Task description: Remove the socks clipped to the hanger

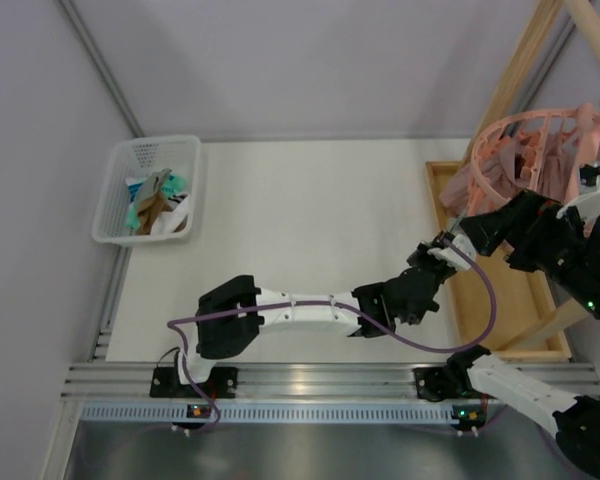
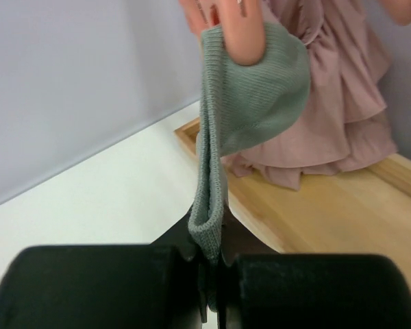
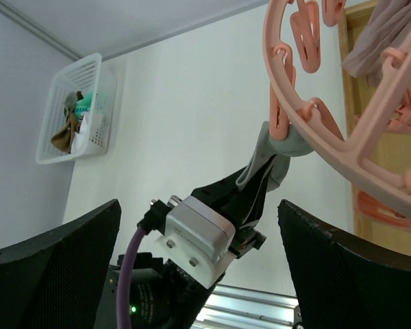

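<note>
Between the closed fingers of the left gripper (image 2: 209, 264), the lower end of a grey-green sock (image 2: 253, 103) is clamped. Its upper end is pinched by a pink clip (image 2: 241, 34) of the hanger (image 3: 315, 130), over the right edge of the table (image 1: 310, 220). The pulling-off step is judged to be in hand; a firm pull down and leftward is called for next. The fingers of the right gripper (image 3: 200, 267) are spread apart beside the ring, nothing held. Open room is left toward the basket (image 1: 115, 200) at the far left corner; the wooden tray (image 2: 342, 205) lies close below.
</note>
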Robot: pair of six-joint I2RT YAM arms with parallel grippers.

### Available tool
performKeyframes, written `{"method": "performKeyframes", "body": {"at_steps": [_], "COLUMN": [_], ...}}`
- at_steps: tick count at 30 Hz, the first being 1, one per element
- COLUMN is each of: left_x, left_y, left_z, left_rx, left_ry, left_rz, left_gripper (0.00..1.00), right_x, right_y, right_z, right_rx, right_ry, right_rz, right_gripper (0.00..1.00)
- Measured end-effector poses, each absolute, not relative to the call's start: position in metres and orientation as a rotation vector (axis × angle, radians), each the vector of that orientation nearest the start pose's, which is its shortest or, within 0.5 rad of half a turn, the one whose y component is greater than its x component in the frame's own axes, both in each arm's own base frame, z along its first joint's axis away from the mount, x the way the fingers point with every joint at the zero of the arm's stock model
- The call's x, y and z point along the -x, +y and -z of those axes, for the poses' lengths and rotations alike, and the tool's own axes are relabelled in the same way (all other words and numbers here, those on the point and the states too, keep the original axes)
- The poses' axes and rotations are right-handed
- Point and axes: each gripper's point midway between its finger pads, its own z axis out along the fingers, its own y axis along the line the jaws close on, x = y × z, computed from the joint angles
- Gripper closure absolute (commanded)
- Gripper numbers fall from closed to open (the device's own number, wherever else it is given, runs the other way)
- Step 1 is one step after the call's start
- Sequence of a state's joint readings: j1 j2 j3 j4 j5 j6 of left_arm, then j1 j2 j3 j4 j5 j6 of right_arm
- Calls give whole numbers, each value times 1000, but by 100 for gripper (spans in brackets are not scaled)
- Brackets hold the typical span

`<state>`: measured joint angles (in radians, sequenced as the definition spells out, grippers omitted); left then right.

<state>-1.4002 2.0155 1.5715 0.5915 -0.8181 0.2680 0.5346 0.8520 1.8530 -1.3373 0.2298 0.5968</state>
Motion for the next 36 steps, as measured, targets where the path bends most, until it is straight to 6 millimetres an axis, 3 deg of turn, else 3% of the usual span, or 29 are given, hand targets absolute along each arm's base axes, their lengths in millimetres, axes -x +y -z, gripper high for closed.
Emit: {"method": "performKeyframes", "body": {"at_steps": [6,9,12,17,20,23,29,36], "left_x": [-247,-257,-267,-277,-279,-281,-280,-281], "left_y": [-521,-528,-534,-538,-540,-538,-532,-532], "left_z": [-285,-291,-288,-265,-242,-231,-240,-246], "left_rx": [-469,-432,-377,-421,-483,-518,-509,-531], "left_ry": [1408,1401,1402,1362,1326,1286,1236,1198], "left_rz": [168,88,2,-141,-234,-300,-321,-336], "left_gripper": [100,100,100,100,100,100,100,100], "right_x": [-165,-179,-197,-214,-221,-227,-232,-243], "right_y": [72,75,65,60,62,62,63,62], "right_z": [-427,-417,-411,-399,-394,-391,-395,-382], "right_rx": [-275,-310,-368,-427,-445,-451,-462,-470], "right_ry": [1963,1994,1996,2021,2031,2040,2033,2061], "right_rz": [-514,-473,-349,-249,-219,-193,-185,-108], "right_gripper": [19,24,25,32,33,33,36,37]}}
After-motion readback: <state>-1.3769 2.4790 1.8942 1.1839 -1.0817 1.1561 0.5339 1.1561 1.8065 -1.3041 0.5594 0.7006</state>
